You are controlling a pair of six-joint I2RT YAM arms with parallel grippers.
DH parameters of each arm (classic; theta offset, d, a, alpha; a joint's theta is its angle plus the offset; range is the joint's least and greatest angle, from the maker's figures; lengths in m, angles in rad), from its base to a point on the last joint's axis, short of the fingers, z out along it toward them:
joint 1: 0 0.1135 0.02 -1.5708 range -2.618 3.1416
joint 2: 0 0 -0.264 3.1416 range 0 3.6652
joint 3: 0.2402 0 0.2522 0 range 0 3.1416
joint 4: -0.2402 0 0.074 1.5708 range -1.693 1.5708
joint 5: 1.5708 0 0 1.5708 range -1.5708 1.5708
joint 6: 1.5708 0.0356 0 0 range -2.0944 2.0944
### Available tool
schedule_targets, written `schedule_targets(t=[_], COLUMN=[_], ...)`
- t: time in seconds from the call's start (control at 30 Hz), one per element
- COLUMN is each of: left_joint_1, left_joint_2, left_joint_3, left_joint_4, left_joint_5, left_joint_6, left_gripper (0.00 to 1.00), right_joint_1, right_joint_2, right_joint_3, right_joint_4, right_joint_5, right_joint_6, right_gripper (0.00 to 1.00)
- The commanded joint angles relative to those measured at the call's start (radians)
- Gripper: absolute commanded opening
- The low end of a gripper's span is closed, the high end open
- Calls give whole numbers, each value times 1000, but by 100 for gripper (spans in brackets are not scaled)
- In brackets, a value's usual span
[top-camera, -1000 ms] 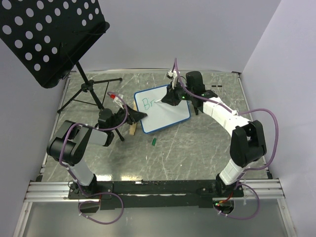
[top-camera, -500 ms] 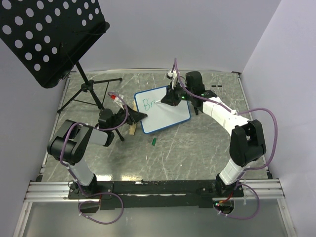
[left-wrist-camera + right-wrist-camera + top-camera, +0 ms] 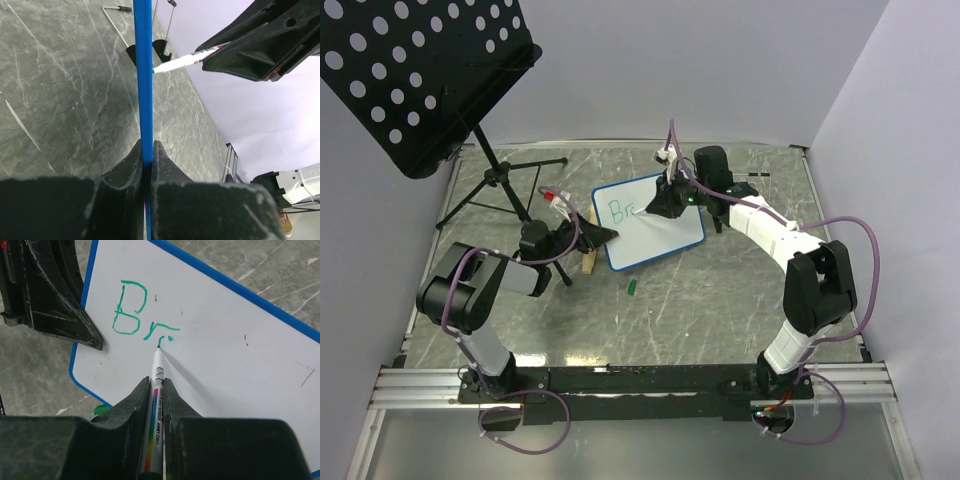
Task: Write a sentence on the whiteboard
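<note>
The left gripper (image 3: 604, 235) has its jaws clamped tight on the left rim of the small blue-rimmed white whiteboard (image 3: 655, 228), mid grey marbled tabletop (image 3: 720, 290). The right gripper (image 3: 658, 205) has its jaws pinching a white marker pen (image 3: 156, 387), whose tip touches the board at the green handwritten "Br" (image 3: 131, 310).

Black perforated music stand (image 3: 415, 75) far left, small green piece (image 3: 633, 287) on marbled table (image 3: 720, 300), wooden block (image 3: 588, 262)
</note>
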Motion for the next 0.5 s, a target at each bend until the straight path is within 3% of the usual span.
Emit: schedule_targets(t=[0.0,0.47], left_joint_1=[-1,-1], left_joint_2=[-26,-25], left_joint_3=[18,13], left_joint_4=[186,196], left_joint_5=[7,21], left_joint_6=[1,-6], left_gripper=[1,1], right_joint_1=[2,-1], right_joint_2=[-2,9], right_joint_3=[35,76], right_joint_4=[-30,26], right_joint_5=[-5,61], right_joint_6=[-42,16], right_gripper=[0,0])
